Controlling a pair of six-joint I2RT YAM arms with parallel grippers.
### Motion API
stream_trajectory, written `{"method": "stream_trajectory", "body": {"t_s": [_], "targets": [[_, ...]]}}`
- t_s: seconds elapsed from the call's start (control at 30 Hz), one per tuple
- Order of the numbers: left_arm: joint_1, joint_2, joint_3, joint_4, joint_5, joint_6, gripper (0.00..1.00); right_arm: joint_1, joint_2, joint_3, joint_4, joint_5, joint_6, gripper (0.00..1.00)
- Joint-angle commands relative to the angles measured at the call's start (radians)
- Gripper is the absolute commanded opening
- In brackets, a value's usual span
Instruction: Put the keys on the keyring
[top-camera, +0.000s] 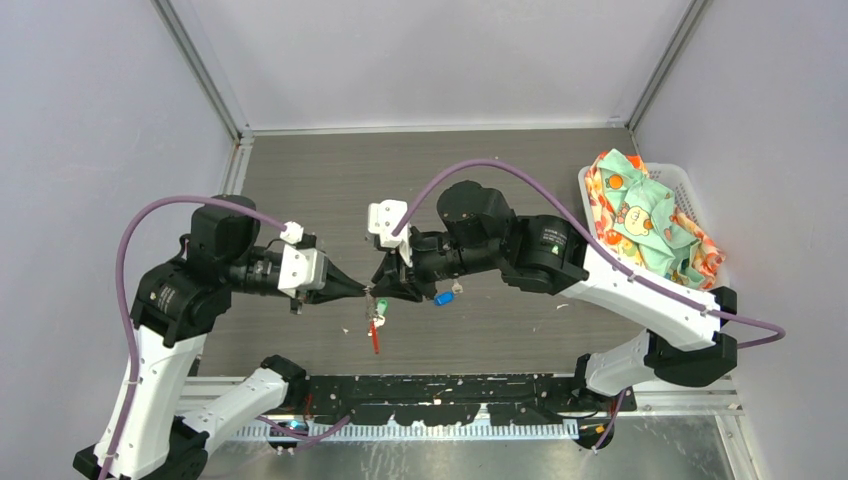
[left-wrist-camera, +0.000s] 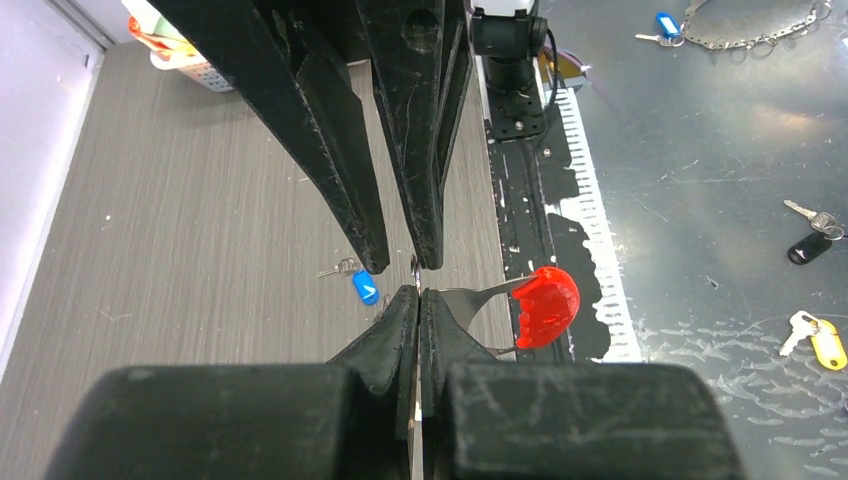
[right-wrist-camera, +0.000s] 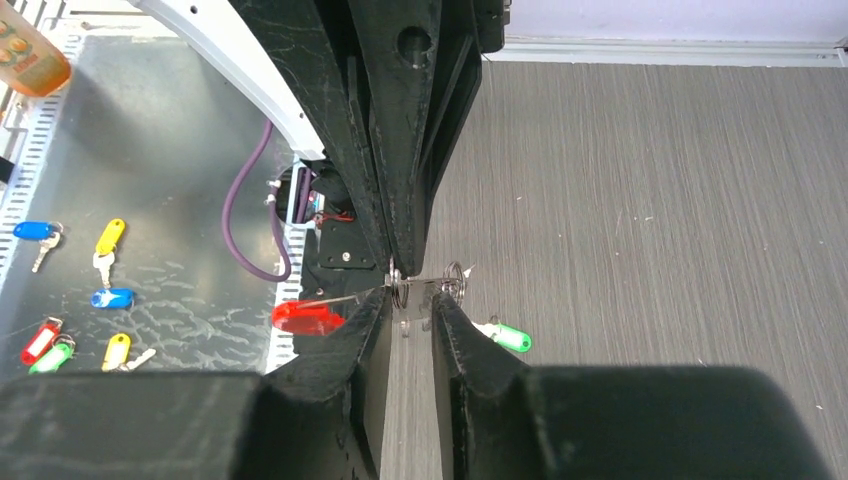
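My left gripper (top-camera: 355, 291) is shut on the thin silver metal of the keyring (left-wrist-camera: 546, 305), whose red end sticks out to the right of the fingers. In the top view the red end (top-camera: 376, 341) hangs below both grippers. My right gripper (right-wrist-camera: 408, 300) meets the left one tip to tip. Its jaws stand apart with the keyring's metal strip and a small wire ring (right-wrist-camera: 399, 290) at their tips. A green-headed key (right-wrist-camera: 508, 337) hangs by a second ring (right-wrist-camera: 455, 278) beside the right finger. A blue-headed key (top-camera: 443, 297) lies on the table under the right arm.
A white basket (top-camera: 685, 185) of coloured cloth stands at the right wall. Several spare tagged keys (right-wrist-camera: 105, 240) and a loose chain (left-wrist-camera: 760, 40) lie on the metal shelf in front of the arm bases. The black base strip (top-camera: 440, 395) runs along the near edge.
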Motion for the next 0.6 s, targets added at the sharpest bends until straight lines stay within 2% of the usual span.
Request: {"method": "stream_trajectory", "body": {"t_s": [0.0, 0.13, 0.17, 0.2, 0.27, 0.33, 0.37, 0.43, 0.47, 0.57], "targets": [[-0.001, -0.005, 0.019, 0.043, 0.001, -0.028, 0.00, 0.004, 0.011, 0.052, 0.048, -0.007, 0.005, 0.25], [-0.001, -0.007, 0.009, 0.049, 0.005, -0.031, 0.00, 0.003, 0.024, 0.058, 0.052, -0.009, 0.005, 0.23], [-0.001, -0.006, 0.008, 0.049, 0.005, -0.033, 0.00, 0.003, 0.029, 0.061, 0.051, -0.011, 0.004, 0.20], [-0.001, -0.005, 0.008, 0.051, 0.004, -0.034, 0.00, 0.003, 0.032, 0.065, 0.047, -0.009, 0.000, 0.11], [-0.001, -0.004, 0.016, 0.055, -0.001, -0.041, 0.00, 0.004, 0.030, 0.065, 0.046, 0.010, -0.005, 0.01], [-0.001, -0.006, 0.020, 0.055, -0.006, -0.049, 0.00, 0.003, 0.010, 0.041, 0.070, 0.040, -0.005, 0.01], [-0.001, -0.008, 0.019, 0.057, -0.011, -0.054, 0.04, 0.003, -0.006, 0.021, 0.093, 0.055, -0.002, 0.01], [-0.001, -0.019, 0.010, 0.087, -0.029, -0.096, 0.24, 0.003, -0.055, -0.032, 0.179, 0.078, 0.016, 0.01], [-0.001, -0.033, 0.002, 0.109, -0.040, -0.124, 0.30, 0.003, -0.083, -0.070, 0.230, 0.087, 0.031, 0.01], [-0.001, -0.063, -0.018, 0.146, -0.072, -0.177, 0.39, 0.004, -0.166, -0.218, 0.413, 0.100, 0.084, 0.01]]}}
